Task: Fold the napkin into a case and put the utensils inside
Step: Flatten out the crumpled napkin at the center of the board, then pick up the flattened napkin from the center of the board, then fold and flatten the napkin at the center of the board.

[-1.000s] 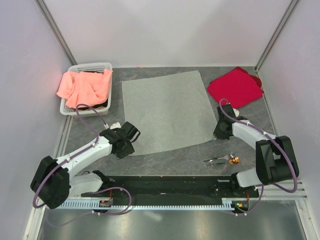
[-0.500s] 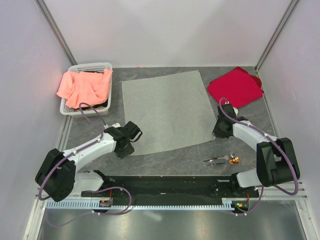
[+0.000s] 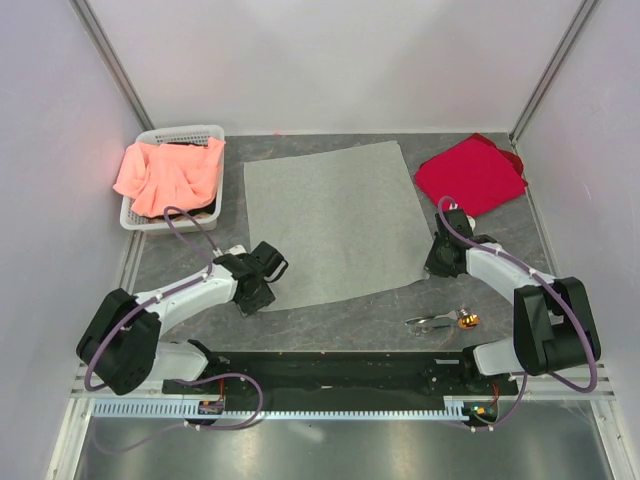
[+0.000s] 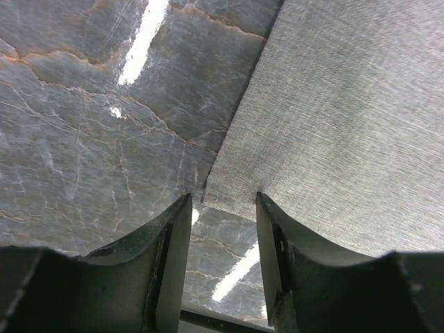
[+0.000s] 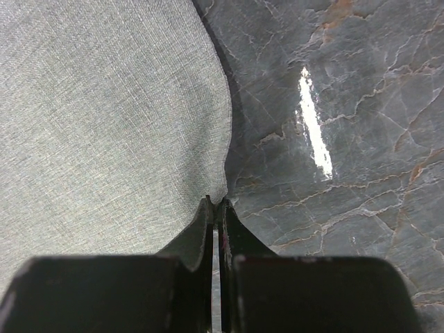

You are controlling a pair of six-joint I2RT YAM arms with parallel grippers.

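The grey-green napkin [image 3: 335, 220] lies spread as one flat sheet in the middle of the table; no case shows. My left gripper [image 3: 262, 292] is open at the napkin's near-left corner, and that corner [image 4: 229, 191] lies right between the fingertips [image 4: 182, 208]. My right gripper [image 3: 432, 268] is shut on the napkin's near-right corner [image 5: 220, 187], and the cloth edge there is slightly lifted. The silvery utensils [image 3: 438, 322] with the small orange-brown end [image 3: 470, 320] lie on the table near the right arm's base, touched by neither gripper.
A white basket [image 3: 213, 132] holding a salmon-orange cloth [image 3: 170, 175] stands at the back left. A bright red cloth [image 3: 470, 175] lies at the back right. Side walls close in the dark marbled table [image 3: 340, 325].
My left gripper has slid a little to the right, up to the napkin's near-left corner. The right gripper has stayed shut on its corner, barely moving.
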